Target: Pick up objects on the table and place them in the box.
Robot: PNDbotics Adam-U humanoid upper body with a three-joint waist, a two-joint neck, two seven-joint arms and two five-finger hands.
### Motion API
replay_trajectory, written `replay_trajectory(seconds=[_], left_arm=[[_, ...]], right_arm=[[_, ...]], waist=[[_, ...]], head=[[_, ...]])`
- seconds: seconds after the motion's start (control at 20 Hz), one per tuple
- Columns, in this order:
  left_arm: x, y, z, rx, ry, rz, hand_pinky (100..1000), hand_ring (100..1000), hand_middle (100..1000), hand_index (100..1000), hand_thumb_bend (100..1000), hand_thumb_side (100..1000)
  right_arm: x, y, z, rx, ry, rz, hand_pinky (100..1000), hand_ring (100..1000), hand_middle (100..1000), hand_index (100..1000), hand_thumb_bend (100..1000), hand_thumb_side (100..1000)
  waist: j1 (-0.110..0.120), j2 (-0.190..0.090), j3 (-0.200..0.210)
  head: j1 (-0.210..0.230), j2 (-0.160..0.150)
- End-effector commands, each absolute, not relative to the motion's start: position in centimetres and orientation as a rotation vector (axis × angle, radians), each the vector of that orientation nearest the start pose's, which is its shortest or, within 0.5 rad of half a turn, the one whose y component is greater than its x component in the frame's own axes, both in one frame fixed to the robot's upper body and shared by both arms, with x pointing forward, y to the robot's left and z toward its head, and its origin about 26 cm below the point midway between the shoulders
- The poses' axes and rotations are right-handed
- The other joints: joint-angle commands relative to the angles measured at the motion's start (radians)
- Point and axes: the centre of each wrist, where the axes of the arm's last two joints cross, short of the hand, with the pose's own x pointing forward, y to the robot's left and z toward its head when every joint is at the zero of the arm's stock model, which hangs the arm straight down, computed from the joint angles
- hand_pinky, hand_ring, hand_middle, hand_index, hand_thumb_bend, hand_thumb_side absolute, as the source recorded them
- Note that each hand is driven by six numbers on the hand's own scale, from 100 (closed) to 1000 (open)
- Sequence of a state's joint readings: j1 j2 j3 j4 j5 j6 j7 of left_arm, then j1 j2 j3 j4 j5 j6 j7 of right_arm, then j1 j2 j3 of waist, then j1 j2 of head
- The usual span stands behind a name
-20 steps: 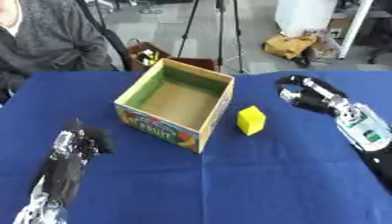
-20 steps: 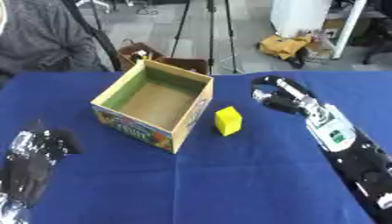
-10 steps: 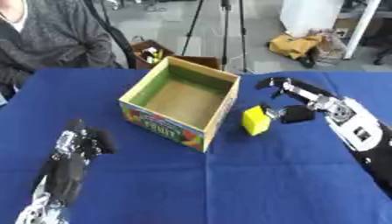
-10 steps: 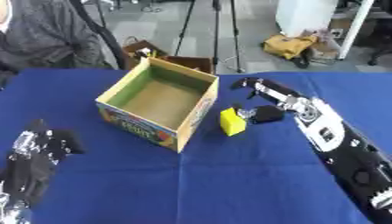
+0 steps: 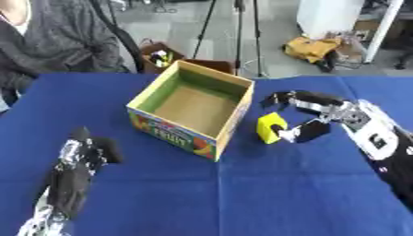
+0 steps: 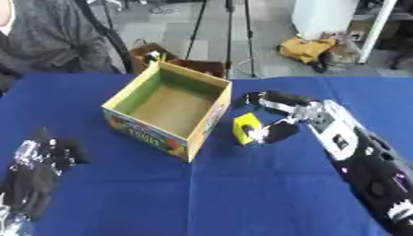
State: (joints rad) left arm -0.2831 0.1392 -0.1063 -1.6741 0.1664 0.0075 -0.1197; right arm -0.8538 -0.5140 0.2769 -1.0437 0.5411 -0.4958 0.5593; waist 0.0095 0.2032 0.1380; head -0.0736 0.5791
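A small yellow block [image 5: 270, 126] stands on the blue table just right of the open cardboard box [image 5: 194, 108], whose inside is bare. My right hand [image 5: 310, 113] has come in from the right and brackets the block, fingers above and behind it, thumb below and beside it. The fingers are spread and I cannot tell whether they touch the block. My left hand [image 5: 80, 159] rests open at the lower left, far from the box.
The blue cloth [image 5: 242, 193] covers the whole table. Beyond the far edge sit a person in a grey top [image 5: 56, 41], a tripod [image 5: 234, 27] and a brown box of items [image 5: 161, 57] on the floor.
My right hand has travelled left from the table's right side to the yellow block, and its fingers and thumb have come around it. The left hand has stayed put.
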Motion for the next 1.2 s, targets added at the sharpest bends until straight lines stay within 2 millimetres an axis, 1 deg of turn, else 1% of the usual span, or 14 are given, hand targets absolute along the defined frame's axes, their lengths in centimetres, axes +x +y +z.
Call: replay_trajectory(seconds=[0.05,0.3,0.55,0.7,0.9,1.2], left_arm=[[33.6,20.9,10.7,-0.289,-1.928,-0.295,657,553,508,629,197,1000],[33.6,20.9,10.8,-0.292,-1.929,-0.297,657,554,509,630,196,1000],[33.6,20.8,10.8,-0.295,-1.931,-0.299,657,554,509,630,196,1000],[33.6,20.8,10.8,-0.296,-1.932,-0.300,657,554,509,630,196,1000],[33.6,20.8,10.9,-0.296,-1.932,-0.299,657,555,509,630,196,1000],[33.6,20.8,10.9,-0.297,-1.934,-0.301,657,555,509,630,196,1000]], right_arm=[[46.0,-27.7,19.9,-0.477,-1.558,1.898,811,1000,923,924,100,429],[46.1,-27.5,19.7,-0.532,-1.521,1.945,819,1000,922,924,100,407],[46.5,-27.8,18.7,-0.590,-1.498,1.942,820,1000,919,925,100,398],[46.6,-28.0,18.4,-0.634,-1.493,1.938,821,1000,914,925,129,380],[46.6,-28.1,18.7,-0.712,-1.521,1.920,833,1000,913,926,151,348],[46.6,-28.1,19.3,-0.793,-1.601,1.870,840,993,912,929,157,336]], waist=[[-0.001,-0.014,0.001],[0.001,-0.015,0.004],[0.004,-0.012,0.009],[0.005,-0.011,0.011],[0.006,-0.010,0.011],[0.004,-0.010,0.008]], head=[[-0.002,-0.009],[-0.002,-0.012],[-0.004,-0.017],[-0.004,-0.019],[-0.003,-0.019],[-0.002,-0.023]])
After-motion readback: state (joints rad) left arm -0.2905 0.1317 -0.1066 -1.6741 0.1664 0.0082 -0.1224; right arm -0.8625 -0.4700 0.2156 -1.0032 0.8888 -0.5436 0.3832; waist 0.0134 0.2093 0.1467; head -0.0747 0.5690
